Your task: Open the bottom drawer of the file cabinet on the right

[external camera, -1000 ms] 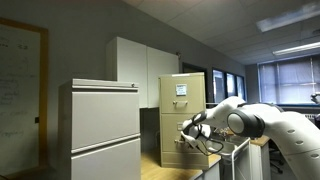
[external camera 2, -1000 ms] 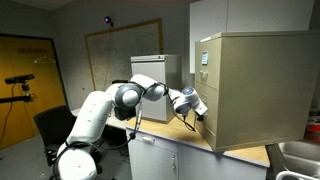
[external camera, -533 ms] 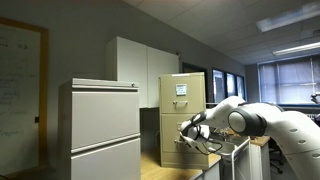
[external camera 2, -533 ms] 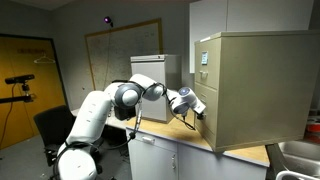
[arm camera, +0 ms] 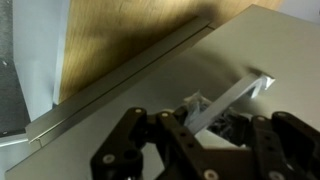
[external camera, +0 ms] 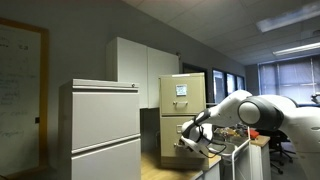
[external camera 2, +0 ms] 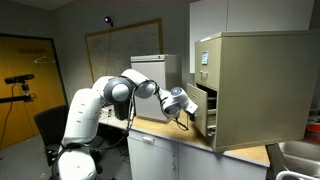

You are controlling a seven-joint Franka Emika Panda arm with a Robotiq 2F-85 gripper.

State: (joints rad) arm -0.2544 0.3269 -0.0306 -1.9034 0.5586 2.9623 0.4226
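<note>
The wrist view shows the gripper (arm camera: 213,128) straddling the silver handle (arm camera: 238,92) of the bottom drawer (arm camera: 140,105); whether its fingers pinch the handle cannot be told. In an exterior view the drawer stands partly out of the file cabinet (external camera 2: 255,90) on a wooden counter (external camera 2: 160,131). A grey cabinet (external camera: 100,125) stands nearby in the office.

Overall: the room is sitting dim and greyish in both exterior views.
Source: ceiling panels (external camera: 288,20) are glowing overhead, and daylight is seeping through the window blinds (external camera: 290,80).
Shadows: the gap behind the pulled-out bottom drawer (external camera 2: 203,112) is lying dark.
Glare: in the wrist view the handle (arm camera: 235,95) is catching a pale shine.
Focus: the wrist view is looking soft, and the gripper (arm camera: 210,122) is blurring along the bottom edge.
Detail: the exterior views are coming through coarse, with small features washing out.
</note>
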